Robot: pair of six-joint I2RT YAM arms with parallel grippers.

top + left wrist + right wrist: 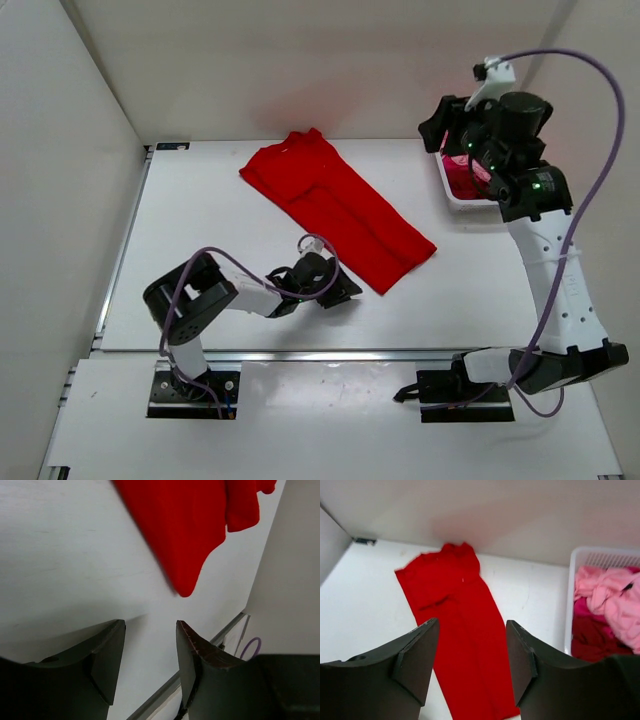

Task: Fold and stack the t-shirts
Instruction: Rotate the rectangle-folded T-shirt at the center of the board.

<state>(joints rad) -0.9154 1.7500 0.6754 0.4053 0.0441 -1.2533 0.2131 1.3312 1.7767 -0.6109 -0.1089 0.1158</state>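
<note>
On the table (200, 300) one red t-shirt (335, 205), in basket (569, 610) three t-shirts (605, 595); left tool (150, 625), right tool (471, 630) apart.

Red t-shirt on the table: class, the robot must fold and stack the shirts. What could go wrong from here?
1. The red t-shirt lies as a long folded strip; the open left gripper near its corner might pinch only the top layer and pull the fold apart.
2. The pink shirt lies tangled with others in the basket, so the open right gripper may lift several at once.
</note>
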